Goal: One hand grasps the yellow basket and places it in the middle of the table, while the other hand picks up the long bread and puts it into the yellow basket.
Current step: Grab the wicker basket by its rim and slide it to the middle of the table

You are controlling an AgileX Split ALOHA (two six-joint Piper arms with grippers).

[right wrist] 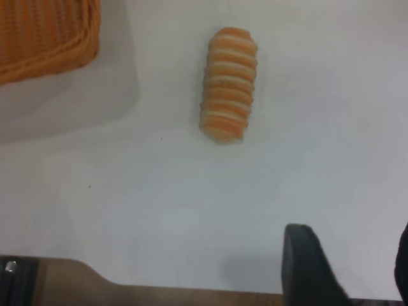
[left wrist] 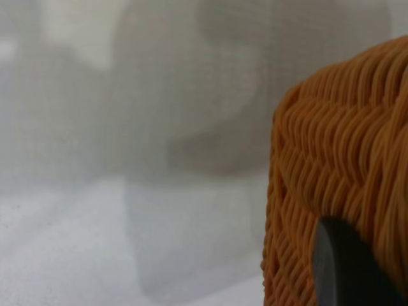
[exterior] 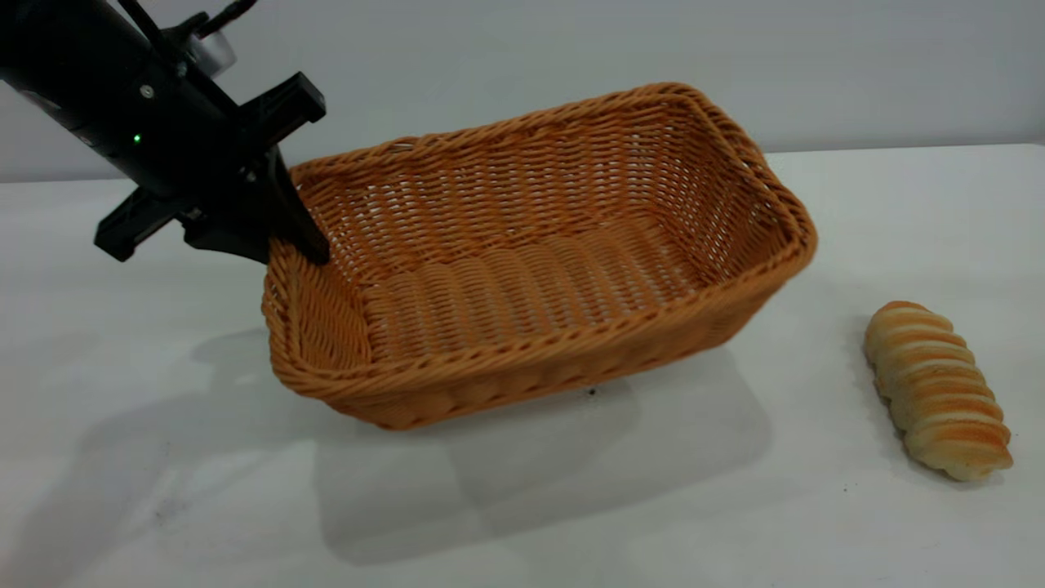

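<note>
left gripper (exterior: 282,237) clamped on the short-end rim of the yellow basket (exterior: 539,261), basket tilted above the white table (exterior: 898,523), long bread (exterior: 937,390) lying well apart, right gripper (right wrist: 347,268) spread apart, holding nothing

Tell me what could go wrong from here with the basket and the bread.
1. The left gripper holds the yellow basket by one end of its rim only, and the basket is tilted off the table; it could twist or slip out.
2. The basket's far end swings closest to the long bread, which lies loose beside it; a wide swing might knock the loaf away.
3. The right gripper sits well short of the bread, so its reach may cross the basket's path.
</note>
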